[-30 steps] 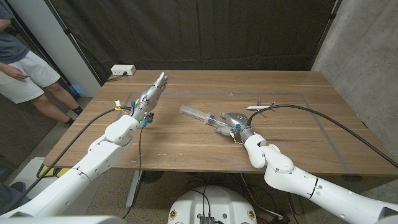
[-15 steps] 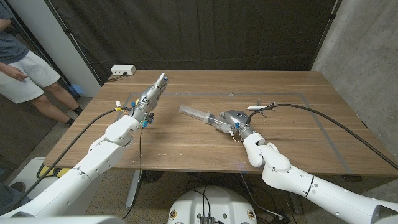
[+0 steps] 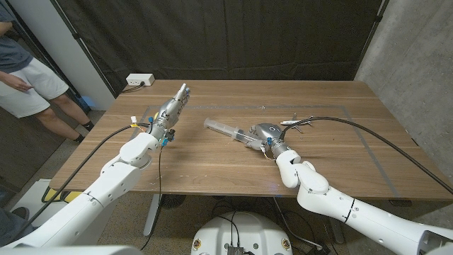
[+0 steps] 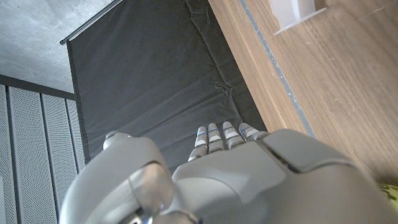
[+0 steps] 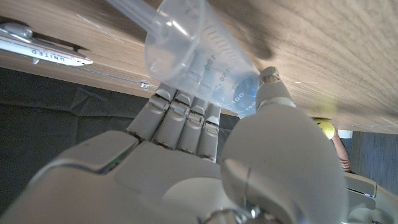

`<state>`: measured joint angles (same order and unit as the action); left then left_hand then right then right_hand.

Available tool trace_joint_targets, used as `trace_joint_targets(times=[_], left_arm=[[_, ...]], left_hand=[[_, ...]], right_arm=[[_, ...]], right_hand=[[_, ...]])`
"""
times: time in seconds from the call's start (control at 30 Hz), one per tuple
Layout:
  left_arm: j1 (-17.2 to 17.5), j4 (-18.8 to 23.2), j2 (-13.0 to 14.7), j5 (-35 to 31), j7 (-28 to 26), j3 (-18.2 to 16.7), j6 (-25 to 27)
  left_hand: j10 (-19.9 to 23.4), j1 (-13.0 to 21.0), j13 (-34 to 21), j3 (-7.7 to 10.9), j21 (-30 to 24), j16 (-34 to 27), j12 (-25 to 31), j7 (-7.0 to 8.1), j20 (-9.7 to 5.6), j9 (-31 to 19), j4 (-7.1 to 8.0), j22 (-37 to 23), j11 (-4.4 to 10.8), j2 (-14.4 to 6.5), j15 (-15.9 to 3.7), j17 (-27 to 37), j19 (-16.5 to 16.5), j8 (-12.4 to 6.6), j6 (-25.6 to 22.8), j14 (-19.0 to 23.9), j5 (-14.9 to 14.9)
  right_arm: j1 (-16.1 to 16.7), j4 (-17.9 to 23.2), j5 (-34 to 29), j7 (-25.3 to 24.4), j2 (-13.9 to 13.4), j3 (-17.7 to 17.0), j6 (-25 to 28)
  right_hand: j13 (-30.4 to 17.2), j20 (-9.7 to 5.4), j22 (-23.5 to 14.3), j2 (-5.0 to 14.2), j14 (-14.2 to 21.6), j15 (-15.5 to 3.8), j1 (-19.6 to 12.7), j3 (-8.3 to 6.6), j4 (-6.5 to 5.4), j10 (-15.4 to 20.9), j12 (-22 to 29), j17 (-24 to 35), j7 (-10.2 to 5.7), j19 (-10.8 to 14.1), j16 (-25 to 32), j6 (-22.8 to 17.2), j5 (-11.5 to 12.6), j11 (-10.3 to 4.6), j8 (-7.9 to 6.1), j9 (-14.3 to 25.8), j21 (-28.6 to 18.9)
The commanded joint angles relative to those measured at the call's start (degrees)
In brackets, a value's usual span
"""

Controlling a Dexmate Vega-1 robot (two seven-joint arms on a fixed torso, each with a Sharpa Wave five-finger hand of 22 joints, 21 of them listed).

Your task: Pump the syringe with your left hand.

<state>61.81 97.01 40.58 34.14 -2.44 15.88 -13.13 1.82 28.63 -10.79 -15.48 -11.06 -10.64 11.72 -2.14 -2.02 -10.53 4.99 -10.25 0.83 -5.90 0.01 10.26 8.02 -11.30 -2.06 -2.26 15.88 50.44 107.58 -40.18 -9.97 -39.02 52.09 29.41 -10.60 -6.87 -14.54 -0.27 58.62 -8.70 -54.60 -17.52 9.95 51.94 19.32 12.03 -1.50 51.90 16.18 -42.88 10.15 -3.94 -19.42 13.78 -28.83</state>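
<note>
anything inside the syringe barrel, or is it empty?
The syringe has a clear barrel, and the plunger rod shows through it. No coloured liquid is visible. The right hand wraps the barrel's end, so that part's contents are hidden.

A wooden table [image 3: 333, 152] with a plank grain carries everything here, and thin tape lines mark a rectangle across its top. Near the middle lies a clear syringe [image 3: 228, 131], its plunger end pointing toward the table's left side. A small white model airplane [image 3: 296, 122] sits right of centre, nearer the far edge. At the far left corner rests a white power strip [image 3: 139, 80].
</note>
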Motion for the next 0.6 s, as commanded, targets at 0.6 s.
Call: trace_joint_targets(times=[0.6], left_arm=[[1.94, 4.21, 2.51, -1.06, -1.85, -1.21, 1.21]], left_hand=[[0.47, -0.02, -0.11, -0.45, -0.55, -0.25, 0.02, -0.08, -0.17, -0.28, 0.38, -0.31, 0.22, -0.57, -0.20, 0.26, 0.60, -0.26, -0.48, 0.23, -0.12]], right_arm=[[3.32, -0.60, 4.18, -14.03, -2.41, -7.31, -11.12]], right_hand=[[-0.20, -5.43, -1.20, 9.86, 4.32, -4.81, -11.25, -1.53, -1.88, 7.26, -0.49, -0.22, -7.31, 1.36, 0.25, -8.30, 0.04, -4.29, -0.62, 2.78, -3.48]])
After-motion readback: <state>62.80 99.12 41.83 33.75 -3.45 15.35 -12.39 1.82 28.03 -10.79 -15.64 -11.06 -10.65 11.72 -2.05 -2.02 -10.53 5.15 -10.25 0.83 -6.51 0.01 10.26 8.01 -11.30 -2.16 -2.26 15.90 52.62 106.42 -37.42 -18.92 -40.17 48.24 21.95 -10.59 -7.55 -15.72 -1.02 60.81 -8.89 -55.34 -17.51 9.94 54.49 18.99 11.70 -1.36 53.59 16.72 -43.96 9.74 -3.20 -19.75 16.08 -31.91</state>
